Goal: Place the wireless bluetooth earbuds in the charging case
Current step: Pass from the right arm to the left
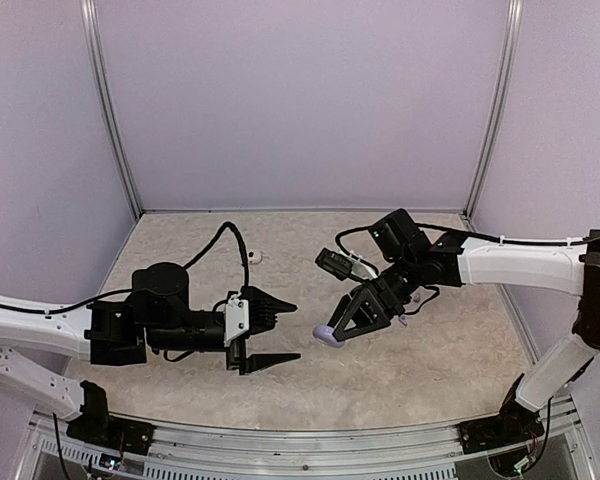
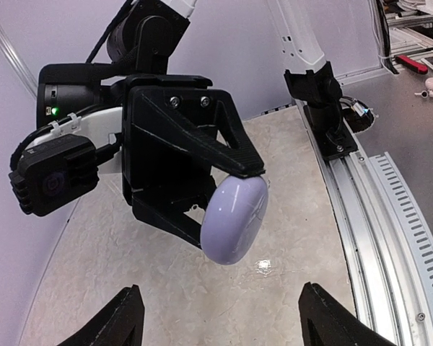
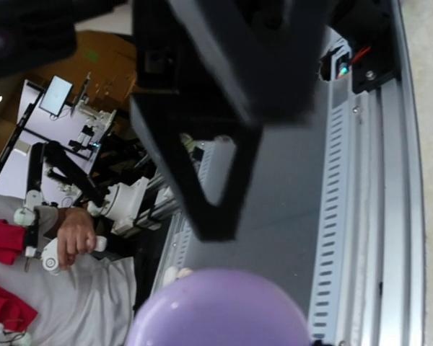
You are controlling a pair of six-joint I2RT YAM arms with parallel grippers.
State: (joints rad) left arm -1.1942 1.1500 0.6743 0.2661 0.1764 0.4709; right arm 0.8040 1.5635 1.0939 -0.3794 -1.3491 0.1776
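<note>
My right gripper is shut on a rounded lilac charging case, closed, and holds it above the middle of the table. The left wrist view shows the case between the right gripper's black fingers. It fills the bottom of the right wrist view. My left gripper is open and empty, its tips just left of the case, pointing at it. A tiny whitish piece lies on the table behind the left gripper. Two small lilac earbuds show on the table by the right gripper.
A black cable loops above the left arm near the whitish piece. A metal rail runs along the near edge of the table. Lilac walls close in the back and both sides.
</note>
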